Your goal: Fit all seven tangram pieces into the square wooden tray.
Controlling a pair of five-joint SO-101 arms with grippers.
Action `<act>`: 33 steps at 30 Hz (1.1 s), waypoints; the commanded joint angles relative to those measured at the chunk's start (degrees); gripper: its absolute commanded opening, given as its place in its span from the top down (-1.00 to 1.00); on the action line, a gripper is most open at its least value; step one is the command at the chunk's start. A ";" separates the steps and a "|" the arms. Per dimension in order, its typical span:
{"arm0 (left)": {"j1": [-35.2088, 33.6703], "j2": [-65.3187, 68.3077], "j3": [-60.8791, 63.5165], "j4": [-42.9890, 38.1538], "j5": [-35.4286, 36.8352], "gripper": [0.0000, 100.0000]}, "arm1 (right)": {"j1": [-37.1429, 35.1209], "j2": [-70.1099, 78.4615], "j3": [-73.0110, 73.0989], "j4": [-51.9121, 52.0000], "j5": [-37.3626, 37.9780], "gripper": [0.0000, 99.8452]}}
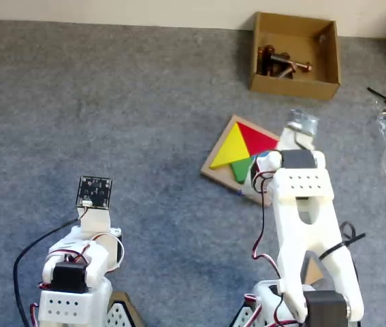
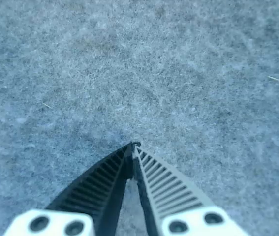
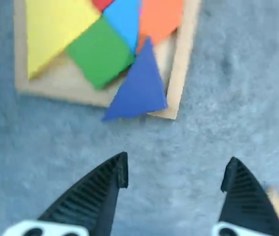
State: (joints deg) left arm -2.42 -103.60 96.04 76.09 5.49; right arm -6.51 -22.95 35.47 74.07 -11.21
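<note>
One piece is not seated: the dark blue triangle [image 3: 139, 88] lies across the rim of the tray [image 3: 182, 73] at a corner, one tip hanging out over the grey table [image 3: 237, 98]. The yellow piece [image 3: 55, 29], green piece [image 3: 100, 51] and orange piece [image 3: 161, 19] lie inside. My right gripper [image 3: 177, 167] hangs spread wide just outside that rim, holding nothing. My left gripper [image 2: 133, 147] is pressed together over bare table, well apart. If I push the triangle off-centre, I judge it could pivot off the rim or ride up onto the green piece and jam.
</note>
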 commanded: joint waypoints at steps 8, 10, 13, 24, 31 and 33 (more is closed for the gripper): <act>0.92 -0.40 1.10 -0.18 0.44 0.99 | 16.40 -2.68 -1.89 -6.46 -2.90 0.87; 0.92 -0.40 1.10 -0.18 0.44 0.99 | 16.48 -2.77 -1.01 -8.84 -1.14 1.00; 0.92 -0.40 1.10 -0.18 0.44 0.99 | 15.87 -2.86 -0.31 -9.01 11.08 0.91; 0.92 -0.40 1.10 -0.18 0.44 0.99 | 13.14 -2.95 -0.04 -6.90 30.51 0.86; 0.92 -0.40 1.10 -0.18 0.44 0.99 | 6.20 -2.68 0.04 -3.47 42.64 0.86; 0.92 -0.40 1.10 -0.18 0.44 0.99 | 4.09 -2.68 0.22 -2.59 47.38 0.86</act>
State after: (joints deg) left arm -2.42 -103.60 96.04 76.09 5.49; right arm 0.79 -23.03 35.82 69.67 30.02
